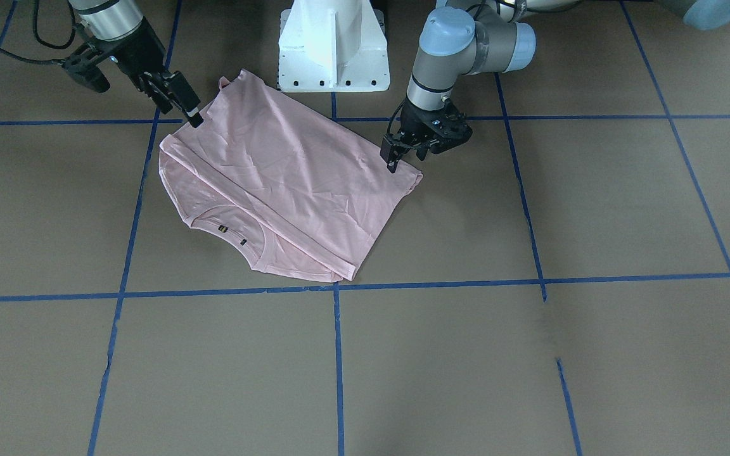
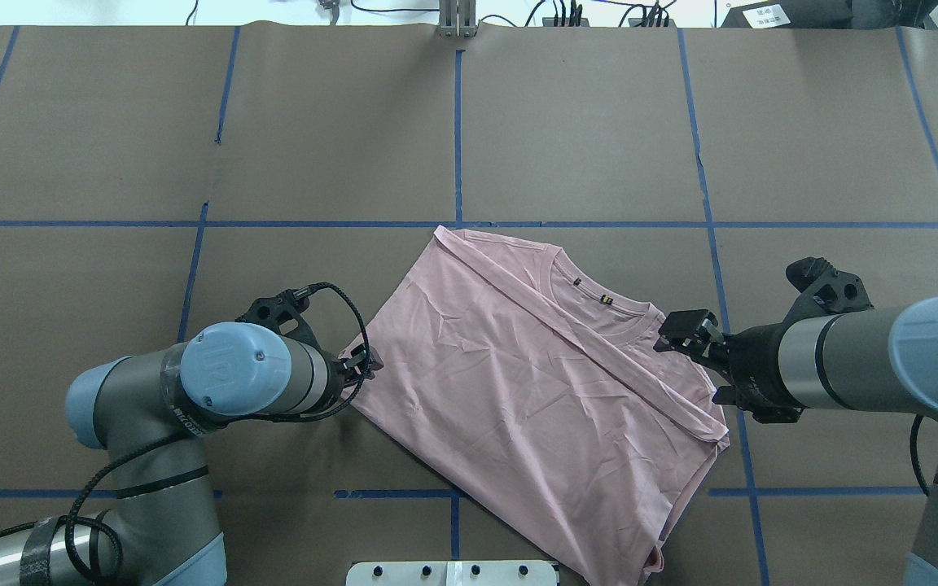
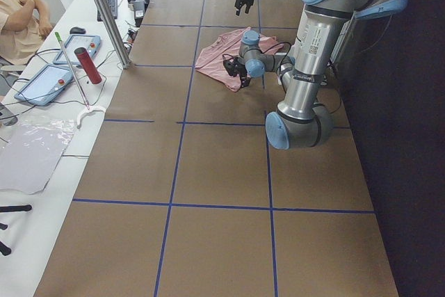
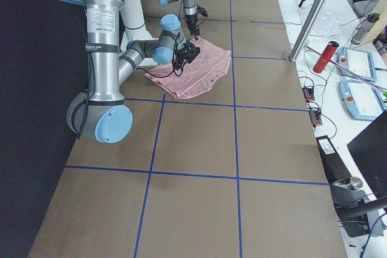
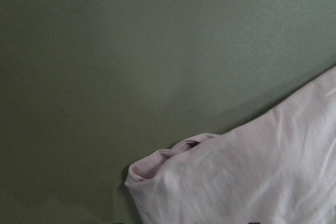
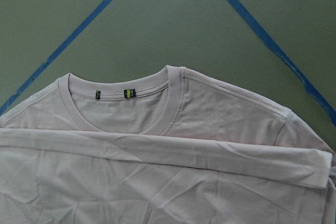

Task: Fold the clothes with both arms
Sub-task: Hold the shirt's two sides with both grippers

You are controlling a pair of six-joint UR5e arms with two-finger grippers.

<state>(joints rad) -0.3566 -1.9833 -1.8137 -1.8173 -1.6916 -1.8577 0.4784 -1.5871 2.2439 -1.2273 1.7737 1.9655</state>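
Overhead exterior: creased pink T-shirt (image 2: 534,391)

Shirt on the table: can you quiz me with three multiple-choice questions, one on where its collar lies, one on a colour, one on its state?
1. Where does the shirt's collar lie?
A. against the white base
B. on the side away from the base
C. tucked out of sight

2. What colour are the tape lines?
A. red
B. yellow
C. blue

3. How is the shirt?
A. partly folded
B. balled up
C. hanging in the air

Answers:
1 B: seen from overhead, the collar is at the shirt's end far from the base.
2 C: blue lines cross the brown table.
3 A: a layer lies folded over just below the collar.
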